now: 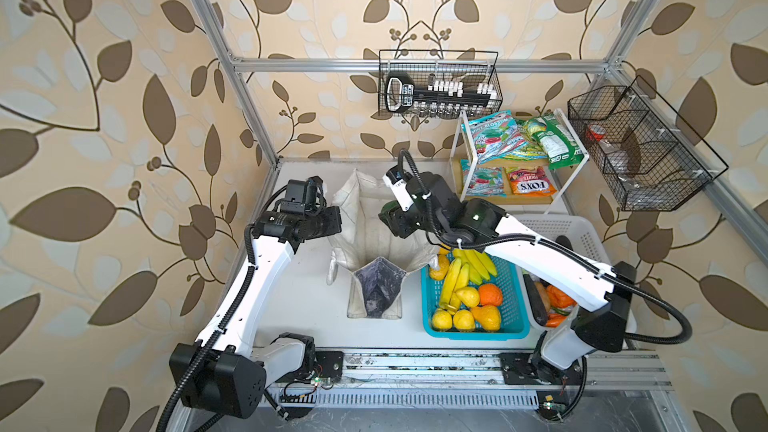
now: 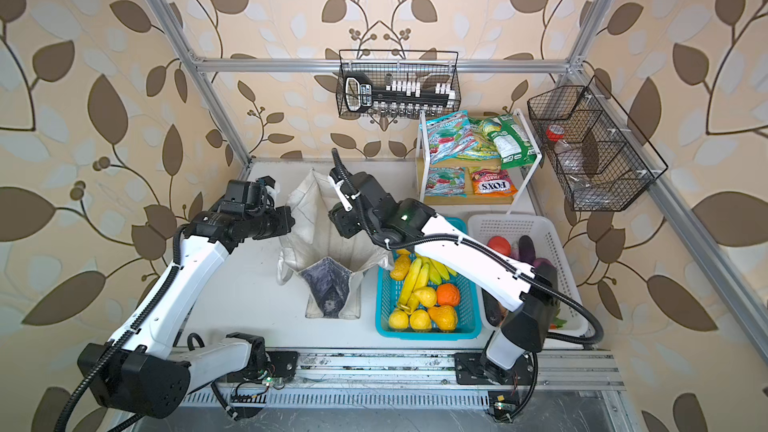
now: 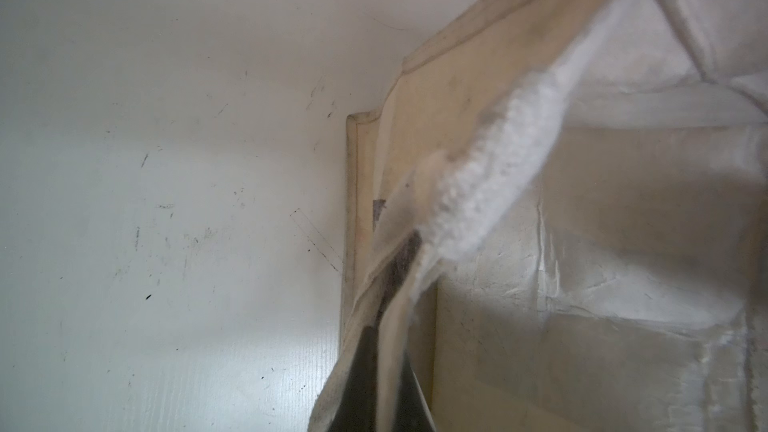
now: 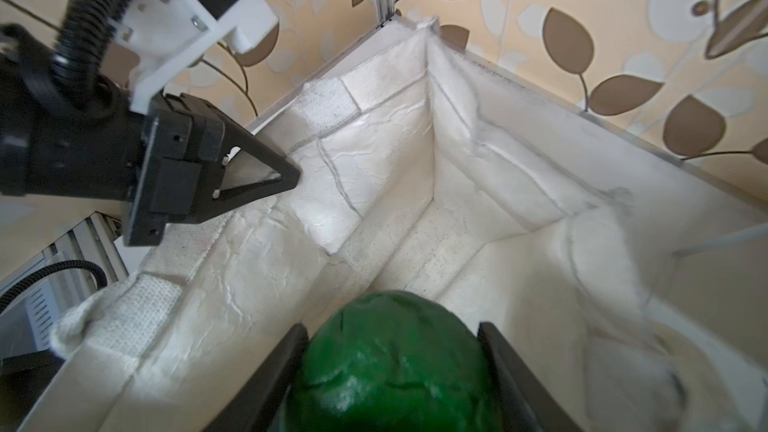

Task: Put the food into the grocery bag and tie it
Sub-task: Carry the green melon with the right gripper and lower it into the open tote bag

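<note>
1. Bag: your left fingers are closed on its rim, holding the mouth open.
2. Green fruit is gripped between your right fingers, over that mouth.
3. Other fruit and packets, well apart from both fingers, are not yet packed; no knot is tied.

Bag rough matt cloth & green fruit glossy.

The grocery bag gapes wide (left hand pinches its rim); turquoise basket crowds one side.
</note>
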`<state>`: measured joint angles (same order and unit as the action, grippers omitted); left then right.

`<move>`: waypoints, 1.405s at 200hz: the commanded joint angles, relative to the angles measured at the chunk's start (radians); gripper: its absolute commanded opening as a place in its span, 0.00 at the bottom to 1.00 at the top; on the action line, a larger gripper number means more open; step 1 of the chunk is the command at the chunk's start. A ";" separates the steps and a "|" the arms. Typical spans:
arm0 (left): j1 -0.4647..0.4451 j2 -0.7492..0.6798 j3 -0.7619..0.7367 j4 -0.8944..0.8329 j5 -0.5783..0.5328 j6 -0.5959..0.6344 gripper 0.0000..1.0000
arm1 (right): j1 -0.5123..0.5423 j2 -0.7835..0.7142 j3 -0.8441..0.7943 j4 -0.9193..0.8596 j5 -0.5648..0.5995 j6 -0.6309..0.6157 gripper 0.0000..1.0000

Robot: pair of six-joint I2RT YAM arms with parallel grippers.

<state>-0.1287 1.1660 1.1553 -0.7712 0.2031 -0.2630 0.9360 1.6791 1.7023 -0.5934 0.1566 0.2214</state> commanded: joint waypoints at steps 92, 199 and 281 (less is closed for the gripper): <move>0.042 -0.034 -0.014 0.063 0.139 -0.012 0.00 | -0.019 0.318 0.068 0.094 -0.086 0.002 0.52; 0.050 -0.050 0.005 0.087 0.180 -0.045 0.00 | -0.054 0.456 -0.007 0.237 -0.022 0.054 0.51; 0.050 -0.063 0.024 0.075 0.208 -0.055 0.00 | -0.083 0.546 -0.012 0.257 0.007 0.121 0.51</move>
<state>-0.0898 1.1351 1.1427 -0.7288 0.3687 -0.3149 0.8604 2.1841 1.6917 -0.3584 0.1501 0.3099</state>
